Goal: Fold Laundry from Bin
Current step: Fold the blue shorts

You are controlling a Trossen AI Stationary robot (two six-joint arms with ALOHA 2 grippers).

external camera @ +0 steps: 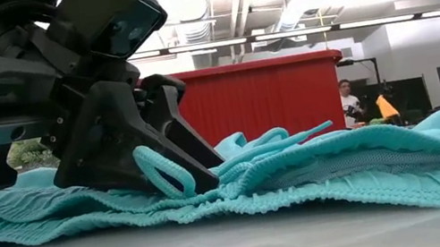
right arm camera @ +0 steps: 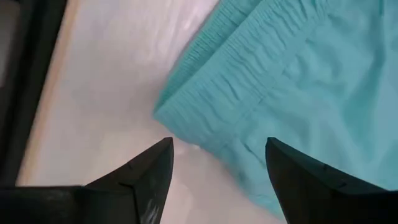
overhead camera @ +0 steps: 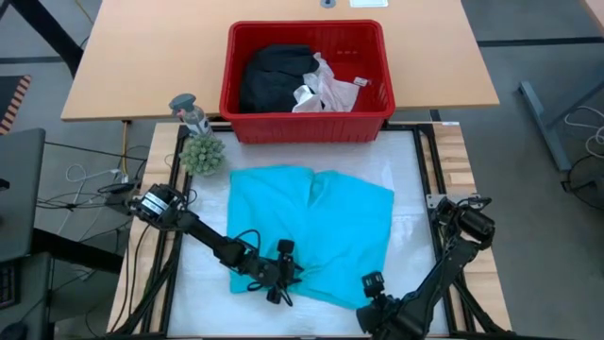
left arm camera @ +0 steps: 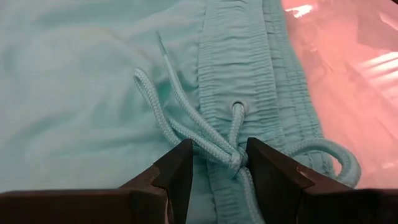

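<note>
A teal garment (overhead camera: 321, 227) with an elastic waistband and a drawstring lies spread on the white table top, its waistband along the near side. My left gripper (overhead camera: 281, 276) is down on that waistband, part open around the drawstring knot (left arm camera: 234, 159). My right gripper (overhead camera: 370, 300) hangs open above the garment's near right corner (right arm camera: 171, 118), touching nothing. At the far side stands the red bin (overhead camera: 307, 123), holding a black garment (overhead camera: 274, 76) and white laundry (overhead camera: 326, 87). My left gripper's two fingers stand part open at the waistband (left arm camera: 217, 186), with the drawstring knot in the gap. The fingers slant down from the table's left. The waistband narrows between them and lies on the table; a drawstring loop (external camera: 165, 169) stands slack beside one finger.
A small green plant and a bottle (overhead camera: 195, 132) stand at the far left, beside the bin. Bare white table top lies to the right of the garment and along the near edge (right arm camera: 112, 93). Beyond the table a person (external camera: 348, 101) shows in the room.
</note>
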